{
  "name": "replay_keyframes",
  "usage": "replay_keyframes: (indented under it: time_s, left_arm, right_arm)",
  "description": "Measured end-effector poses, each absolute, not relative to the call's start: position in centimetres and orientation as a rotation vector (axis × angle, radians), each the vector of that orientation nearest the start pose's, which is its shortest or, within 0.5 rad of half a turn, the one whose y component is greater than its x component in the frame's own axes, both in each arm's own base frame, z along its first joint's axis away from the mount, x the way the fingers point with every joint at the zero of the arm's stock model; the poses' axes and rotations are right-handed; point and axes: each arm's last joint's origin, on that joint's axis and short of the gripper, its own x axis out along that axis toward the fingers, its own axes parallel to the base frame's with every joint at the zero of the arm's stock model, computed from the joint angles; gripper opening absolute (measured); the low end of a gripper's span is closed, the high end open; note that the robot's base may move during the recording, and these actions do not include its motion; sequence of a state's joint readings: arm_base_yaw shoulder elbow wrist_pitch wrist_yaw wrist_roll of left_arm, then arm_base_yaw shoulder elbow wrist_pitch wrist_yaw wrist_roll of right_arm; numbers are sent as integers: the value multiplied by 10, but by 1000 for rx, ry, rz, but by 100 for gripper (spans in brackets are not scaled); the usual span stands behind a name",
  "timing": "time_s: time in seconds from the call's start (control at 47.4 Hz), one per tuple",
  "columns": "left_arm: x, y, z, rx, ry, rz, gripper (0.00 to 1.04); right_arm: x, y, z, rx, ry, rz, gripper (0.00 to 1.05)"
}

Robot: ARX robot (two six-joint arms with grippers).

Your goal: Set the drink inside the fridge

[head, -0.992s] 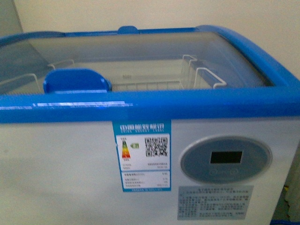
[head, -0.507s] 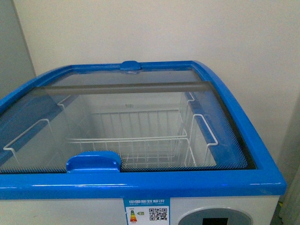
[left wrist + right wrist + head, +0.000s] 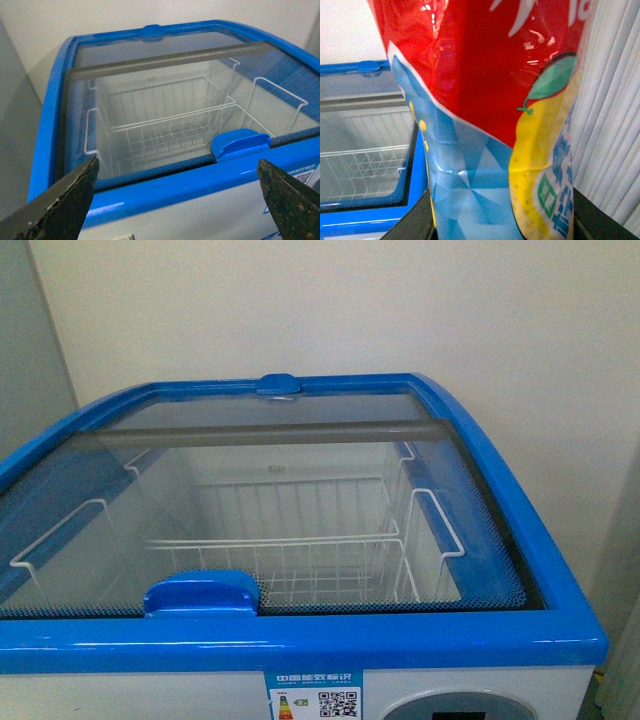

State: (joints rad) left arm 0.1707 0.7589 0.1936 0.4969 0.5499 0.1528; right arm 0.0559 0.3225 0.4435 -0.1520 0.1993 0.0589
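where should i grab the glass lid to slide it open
Take the raised blue handle on the glass lid's near edge, coming from above and the front with the open left gripper. It stands up from the smooth pane, giving a lip to hook, and the right gripper is shut on the drink.

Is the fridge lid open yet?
No, the glass lid covers the fridge, its blue handle at the front rim.
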Motion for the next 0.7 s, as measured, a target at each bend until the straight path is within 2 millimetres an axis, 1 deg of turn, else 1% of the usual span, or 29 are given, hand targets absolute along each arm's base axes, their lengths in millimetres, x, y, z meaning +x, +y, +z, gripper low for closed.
replay_keyframes:
  time_s: [0.127, 0.232, 0.338, 0.464, 0.697]
  left_arm:
    - [184, 13, 192, 296, 24, -519, 97]
    - [208, 13, 181, 473, 25, -650, 97]
    - [234, 4, 178, 607, -12, -744, 97]
    - [257, -11, 179, 659, -33, -823, 97]
    - [279, -25, 177, 711, 7, -925, 97]
  right_arm:
    - [102, 0, 273, 55, 27, -144, 42]
    - [102, 0, 273, 55, 27, -144, 42]
    - [102, 0, 273, 55, 27, -144, 42]
    - [102, 0, 273, 55, 27, -144, 42]
    - [102, 0, 273, 55, 26, -144, 42]
